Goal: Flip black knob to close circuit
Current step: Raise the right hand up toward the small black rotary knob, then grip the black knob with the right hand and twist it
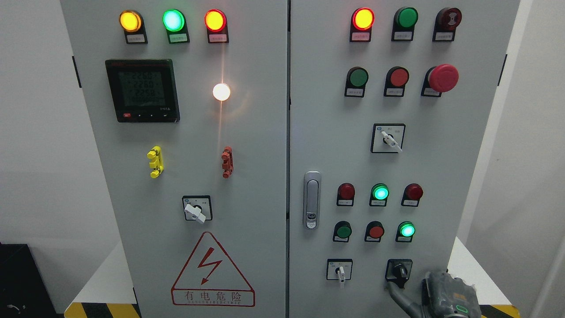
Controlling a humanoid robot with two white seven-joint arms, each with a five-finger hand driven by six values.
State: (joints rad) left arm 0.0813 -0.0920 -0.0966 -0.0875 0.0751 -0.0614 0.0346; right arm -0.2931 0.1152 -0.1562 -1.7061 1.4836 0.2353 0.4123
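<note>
Head view: small black rotary knob (401, 270) on a square black plate, low on the right door of the tall grey metal cabinet (265, 132), right of a white-handled selector switch (340, 272). Right hand (441, 295), grey and mechanical, entering at lower right just below that knob. One dark finger reaching up toward the plate's lower edge; contact and fingers' clench impossible to tell.

The tall metal control cabinet (260, 132) is pale grey. Its round lamps glow amber (130, 20), green (173, 20) and red (215, 20). The small rotary knob (399, 270) at lower right is black on a black square plate. The triangular warning sign (213, 270) is red-outlined with a red bolt. The robot's right hand (441, 293) is dark grey.
</note>
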